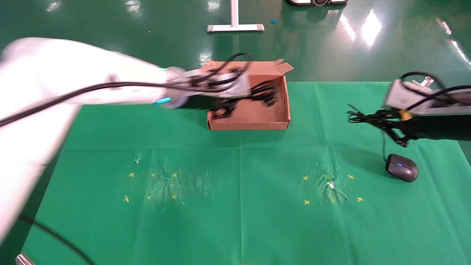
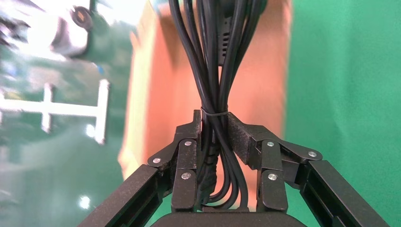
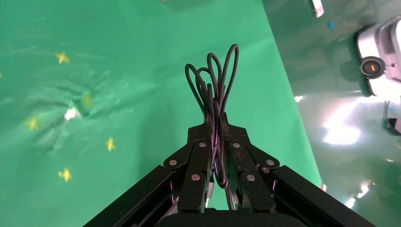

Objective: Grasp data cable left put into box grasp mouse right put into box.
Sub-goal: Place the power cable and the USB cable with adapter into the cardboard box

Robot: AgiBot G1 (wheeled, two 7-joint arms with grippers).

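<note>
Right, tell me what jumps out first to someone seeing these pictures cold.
First, the left gripper, shut on the data cable and holding the black bundle over the open cardboard box at the far middle of the green cloth. Next, at the right edge, the right gripper pinches the mouse's bundled cord, while the mouse itself sits on the cloth below it, scroll wheel glowing blue.

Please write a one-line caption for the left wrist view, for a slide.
Left gripper clamped on the coiled data cable, holding it over the open cardboard box.
</note>
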